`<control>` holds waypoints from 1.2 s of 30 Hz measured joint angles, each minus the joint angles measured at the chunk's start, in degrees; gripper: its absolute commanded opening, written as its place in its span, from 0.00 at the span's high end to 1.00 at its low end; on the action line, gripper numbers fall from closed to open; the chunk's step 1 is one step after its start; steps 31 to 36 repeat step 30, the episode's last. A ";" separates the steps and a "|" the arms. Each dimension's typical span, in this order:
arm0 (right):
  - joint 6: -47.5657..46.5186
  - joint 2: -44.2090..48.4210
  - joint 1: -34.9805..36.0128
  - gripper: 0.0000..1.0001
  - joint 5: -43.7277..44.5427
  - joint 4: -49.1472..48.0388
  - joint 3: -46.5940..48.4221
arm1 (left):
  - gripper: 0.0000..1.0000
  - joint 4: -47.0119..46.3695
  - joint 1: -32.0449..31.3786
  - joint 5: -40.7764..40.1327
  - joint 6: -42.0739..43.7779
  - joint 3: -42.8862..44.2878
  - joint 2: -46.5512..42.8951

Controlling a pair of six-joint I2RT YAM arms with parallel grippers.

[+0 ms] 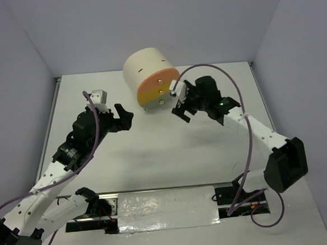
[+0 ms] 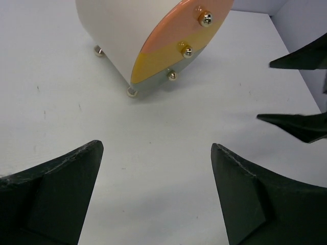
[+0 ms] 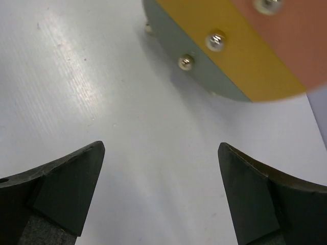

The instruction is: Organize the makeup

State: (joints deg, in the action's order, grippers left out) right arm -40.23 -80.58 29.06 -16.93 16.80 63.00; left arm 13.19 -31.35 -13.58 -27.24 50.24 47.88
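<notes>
No makeup item shows in any view: no sponges, palettes or bottles. My left gripper (image 1: 124, 116) is open and empty above the bare table, left of the cylinder; in the left wrist view (image 2: 157, 147) only white table lies between its fingers. My right gripper (image 1: 181, 113) is open and empty just right of the cylinder's drawer front; in the right wrist view (image 3: 161, 146) the gap shows bare table. Its black fingers (image 2: 294, 125) also show at the right edge of the left wrist view.
A large cream cylindrical unit (image 1: 147, 72) stands at the back centre on small feet. Its face has three shut drawers, peach, yellow and grey-green, each with a brass knob (image 2: 187, 51). It also shows in the right wrist view (image 3: 240, 56). The walls close in the table (image 1: 154, 157) on three sides.
</notes>
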 measured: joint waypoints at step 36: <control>38.49 39.95 -25.49 0.00 12.22 5.31 -9.99 | 0.01 -5.73 0.48 7.48 0.15 0.00 2.69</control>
